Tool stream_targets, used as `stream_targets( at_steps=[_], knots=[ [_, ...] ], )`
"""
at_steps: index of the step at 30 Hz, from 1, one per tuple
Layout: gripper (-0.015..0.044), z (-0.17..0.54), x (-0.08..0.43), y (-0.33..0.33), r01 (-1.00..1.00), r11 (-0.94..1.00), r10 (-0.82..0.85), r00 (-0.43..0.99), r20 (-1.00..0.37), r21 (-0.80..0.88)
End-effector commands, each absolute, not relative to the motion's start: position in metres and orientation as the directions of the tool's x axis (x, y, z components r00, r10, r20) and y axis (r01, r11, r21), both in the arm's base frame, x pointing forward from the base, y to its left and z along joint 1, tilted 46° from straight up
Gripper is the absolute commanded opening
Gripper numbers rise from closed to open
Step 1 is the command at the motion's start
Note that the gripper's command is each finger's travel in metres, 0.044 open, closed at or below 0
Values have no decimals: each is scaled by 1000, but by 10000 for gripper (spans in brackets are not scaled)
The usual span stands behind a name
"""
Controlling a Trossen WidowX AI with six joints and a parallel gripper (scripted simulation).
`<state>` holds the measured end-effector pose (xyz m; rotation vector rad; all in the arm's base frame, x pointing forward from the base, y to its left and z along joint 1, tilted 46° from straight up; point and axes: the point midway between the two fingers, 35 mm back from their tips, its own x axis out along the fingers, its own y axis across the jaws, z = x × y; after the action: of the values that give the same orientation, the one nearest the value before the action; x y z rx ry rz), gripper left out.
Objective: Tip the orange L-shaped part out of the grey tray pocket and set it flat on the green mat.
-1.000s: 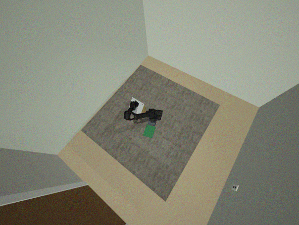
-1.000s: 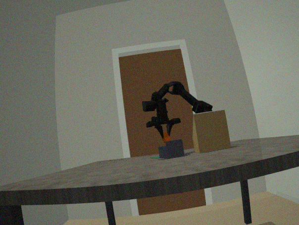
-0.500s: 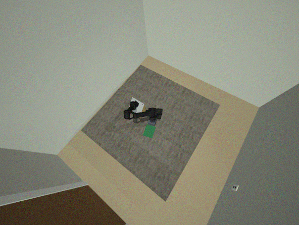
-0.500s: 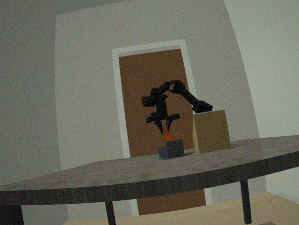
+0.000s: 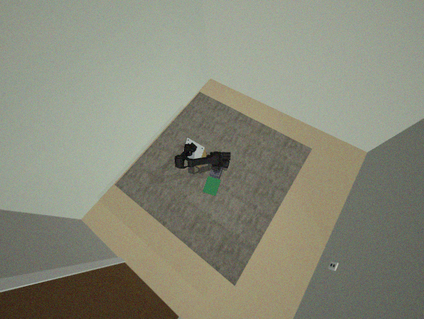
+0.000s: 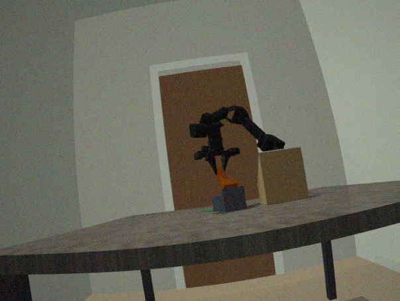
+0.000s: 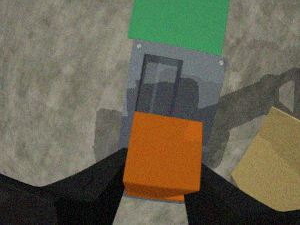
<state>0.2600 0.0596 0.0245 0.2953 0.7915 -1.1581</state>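
We grip the orange L-shaped part between closed black fingers, lifting it above the grey tray; next we carry it over the green mat.

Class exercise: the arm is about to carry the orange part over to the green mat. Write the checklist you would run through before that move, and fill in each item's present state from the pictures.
1. Claw shut on the orange part: ok.
2. Part fully clear of the grey tray: cannot tell; in the exterior view its lower end sits right at the tray top.
3. Pocket no longer holds the part: ok, it shows vacant in the wrist view.
4. Green mat free of objects where visible: ok.
5. Part level for flat placement: not ok, it hangs tilted.
6. Tan box away from the path to the mat: ok, it is on the other side.
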Motion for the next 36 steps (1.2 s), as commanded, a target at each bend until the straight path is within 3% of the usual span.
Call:
stream_targets(
  at_steps=[1,36],
  knots=[
    [0,27,261,62,900,399,-698,175,-694,-174],
    [0,127,305,-26,901,398,-702,177,-690,-174]
  ],
)
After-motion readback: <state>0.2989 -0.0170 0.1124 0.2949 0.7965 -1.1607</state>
